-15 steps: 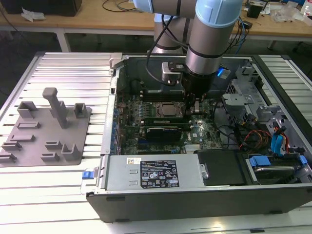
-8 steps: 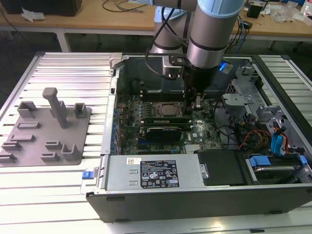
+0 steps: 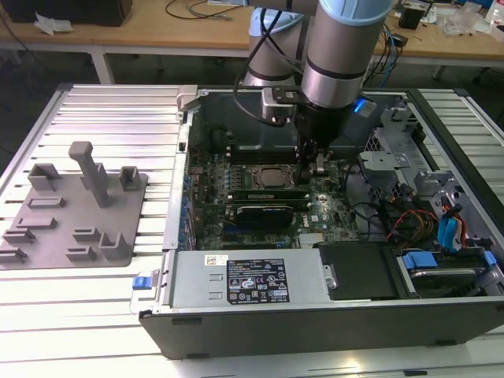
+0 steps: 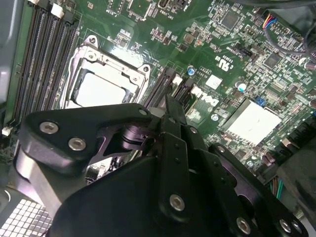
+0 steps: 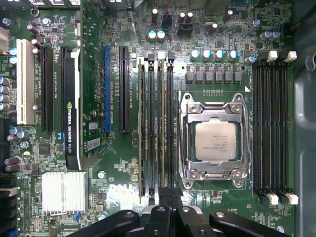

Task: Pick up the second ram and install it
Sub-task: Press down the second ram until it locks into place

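1. In the exterior view the arm reaches down into an open computer case [image 3: 331, 311] that lies on a ribbed metal desk [image 3: 118, 118]. The gripper [image 3: 312, 167] hangs low over the motherboard [image 3: 331, 205], just beside the processor socket [image 3: 272, 177].

2. In the first wrist view, the bank of memory slots [image 5: 155, 123] next to the processor [image 5: 215, 139] carries thin sticks standing on edge. The second ram [image 5: 163, 123] appears to be one of them, already down in its slot, though which stick is the second cannot be told for sure.

3. The fingers [image 5: 165, 197] look drawn together at the near end of that slot bank, right over the end of a stick. Whether they press on it or merely hover above it cannot be told.

4. The other bank of slots [image 5: 271, 123], on the far side of the processor, looks empty, with white latches at its ends.

5. The black graphics card [image 5: 70, 106] sits in its own slot, well apart from the memory.

6. On the exterior view's left, the grey plastic holder [image 3: 75, 209] on the desk carries no stick, which fits the pick-up being done.

7. Judged from this, the task is late in its course: the stick is in the slot, and what seems left is the full seating, since the latches by the fingers are hidden.
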Motion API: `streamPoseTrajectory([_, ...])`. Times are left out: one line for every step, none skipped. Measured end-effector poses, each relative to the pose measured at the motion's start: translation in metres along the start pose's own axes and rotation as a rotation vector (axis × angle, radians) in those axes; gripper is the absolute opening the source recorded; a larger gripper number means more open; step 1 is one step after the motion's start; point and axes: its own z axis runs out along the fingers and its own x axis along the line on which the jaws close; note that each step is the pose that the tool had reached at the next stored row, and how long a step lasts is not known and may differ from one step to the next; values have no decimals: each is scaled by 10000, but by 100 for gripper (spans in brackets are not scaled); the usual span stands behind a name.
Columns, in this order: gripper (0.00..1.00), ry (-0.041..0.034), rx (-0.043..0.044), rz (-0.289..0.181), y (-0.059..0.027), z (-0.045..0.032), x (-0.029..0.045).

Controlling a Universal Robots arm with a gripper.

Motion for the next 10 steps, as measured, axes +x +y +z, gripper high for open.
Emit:
streamPoseTrajectory([8, 0, 0, -1, 18, 0, 0])
streamPoseTrajectory([8, 0, -1, 0, 39, 1, 0])
streamPoseTrajectory([8, -1, -1, 0, 53, 1, 1])
streamPoseTrajectory([8, -1, 0, 0, 64, 1, 1])
streamPoseTrajectory([8, -1, 0, 0, 81, 1, 1])
streamPoseTrajectory([8, -1, 0, -1, 107, 2, 1])
streamPoseTrajectory([8, -1, -1, -1, 129, 2, 1])
streamPoseTrajectory([8, -1, 0, 0, 150, 2, 1])
streamPoseTrajectory([8, -1, -1, 0, 165, 3, 2])
streamPoseTrajectory([8, -1, 0, 0, 188, 3, 2])
